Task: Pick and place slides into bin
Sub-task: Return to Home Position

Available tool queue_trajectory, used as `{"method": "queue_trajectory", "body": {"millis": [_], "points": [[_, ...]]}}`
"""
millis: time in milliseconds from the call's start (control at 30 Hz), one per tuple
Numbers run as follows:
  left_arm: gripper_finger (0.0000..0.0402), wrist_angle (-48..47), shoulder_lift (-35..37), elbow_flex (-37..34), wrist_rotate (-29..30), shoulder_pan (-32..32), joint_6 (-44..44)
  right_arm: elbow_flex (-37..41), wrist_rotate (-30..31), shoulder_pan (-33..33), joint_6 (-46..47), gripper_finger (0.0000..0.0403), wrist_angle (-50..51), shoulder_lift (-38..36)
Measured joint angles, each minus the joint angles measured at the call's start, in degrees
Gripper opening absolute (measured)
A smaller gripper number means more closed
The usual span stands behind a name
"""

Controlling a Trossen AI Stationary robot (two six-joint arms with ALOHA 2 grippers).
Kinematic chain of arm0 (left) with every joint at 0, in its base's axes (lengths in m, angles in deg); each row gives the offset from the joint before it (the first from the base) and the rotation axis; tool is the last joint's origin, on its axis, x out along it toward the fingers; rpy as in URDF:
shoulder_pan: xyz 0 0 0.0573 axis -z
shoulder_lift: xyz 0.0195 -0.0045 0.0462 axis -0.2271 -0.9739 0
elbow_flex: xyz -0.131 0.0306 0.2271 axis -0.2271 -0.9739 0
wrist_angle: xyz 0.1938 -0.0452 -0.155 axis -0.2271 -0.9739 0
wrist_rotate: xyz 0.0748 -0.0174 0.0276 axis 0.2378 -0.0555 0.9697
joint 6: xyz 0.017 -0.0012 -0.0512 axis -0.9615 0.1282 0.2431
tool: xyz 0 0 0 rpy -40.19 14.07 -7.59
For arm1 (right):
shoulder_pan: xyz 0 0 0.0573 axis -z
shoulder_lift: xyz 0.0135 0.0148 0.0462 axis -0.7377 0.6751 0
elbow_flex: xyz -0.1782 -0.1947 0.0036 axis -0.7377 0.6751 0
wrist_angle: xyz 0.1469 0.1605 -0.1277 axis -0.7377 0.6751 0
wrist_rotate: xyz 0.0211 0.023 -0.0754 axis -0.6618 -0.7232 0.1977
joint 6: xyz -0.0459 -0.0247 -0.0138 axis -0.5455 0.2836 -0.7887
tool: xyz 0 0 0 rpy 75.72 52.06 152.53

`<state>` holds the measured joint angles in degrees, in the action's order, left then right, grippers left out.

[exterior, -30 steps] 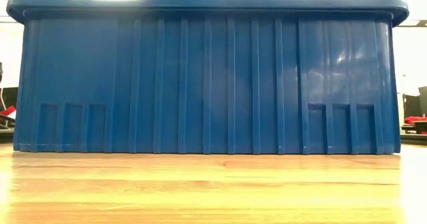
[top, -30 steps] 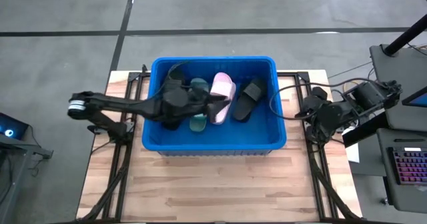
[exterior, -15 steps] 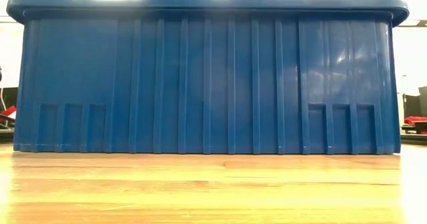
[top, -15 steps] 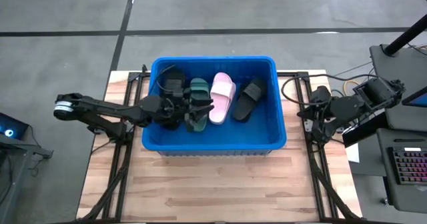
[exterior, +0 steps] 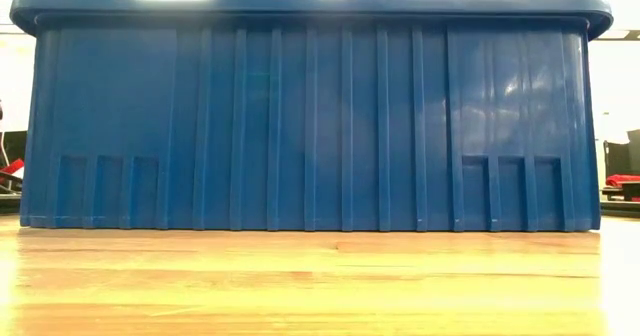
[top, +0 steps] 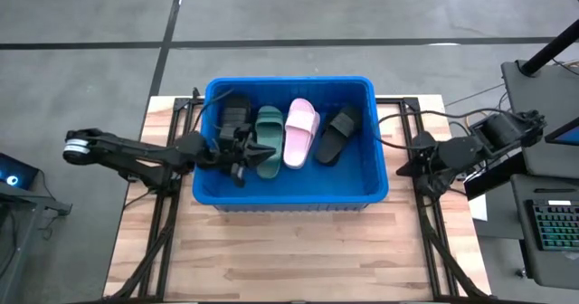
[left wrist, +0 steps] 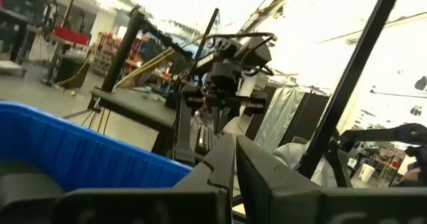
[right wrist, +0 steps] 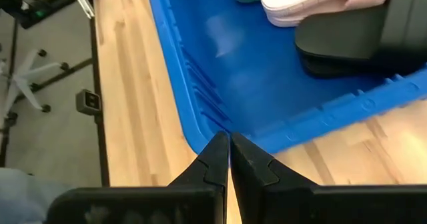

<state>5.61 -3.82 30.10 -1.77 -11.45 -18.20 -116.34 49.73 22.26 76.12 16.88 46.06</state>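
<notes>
The left gripper has drawn back across the bin. A second ago it reached to the pink slide at the bin's middle. Now it hangs over the left edge of the green slide, close to the bin's left wall. Its fingers are pressed together and hold nothing.

The right gripper waits just outside the bin's right wall, also closed tight and empty.

Four slides show on the bin's floor, side by side. One black slide lies by the back-left corner. The green and the pink come next, and another black one lies toward the right wall. No slide shows outside the bin.

The loading looks finished. The retreat reads as the arm heading to rest, and it has only the left wall to clear.
</notes>
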Motion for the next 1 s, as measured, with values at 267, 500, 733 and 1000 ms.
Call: {"method": "queue_trajectory", "body": {"millis": [267, 500, 733, 1000], "points": [[0.0000, 8.23, 6.72, -9.81, -0.06, -0.07, -0.25, 2.69, 2.05, 0.00, 0.22, 0.0008, -7.85, -1.87], [0.0000, 20.35, 9.64, -17.62, 0.53, -0.07, -3.17, 8.15, 2.30, 0.02, -0.07, 0.0008, -17.12, -5.53], [0.0000, 23.12, 11.19, -21.59, 0.79, -0.07, -7.23, 13.65, 3.12, 0.02, 0.37, 0.0008, -23.43, -9.60], [0.0000, 33.88, 12.39, -29.03, 1.22, -0.04, -7.66, 18.64, 3.86, 0.02, 0.22, 0.0008, -34.49, -11.13]]}}
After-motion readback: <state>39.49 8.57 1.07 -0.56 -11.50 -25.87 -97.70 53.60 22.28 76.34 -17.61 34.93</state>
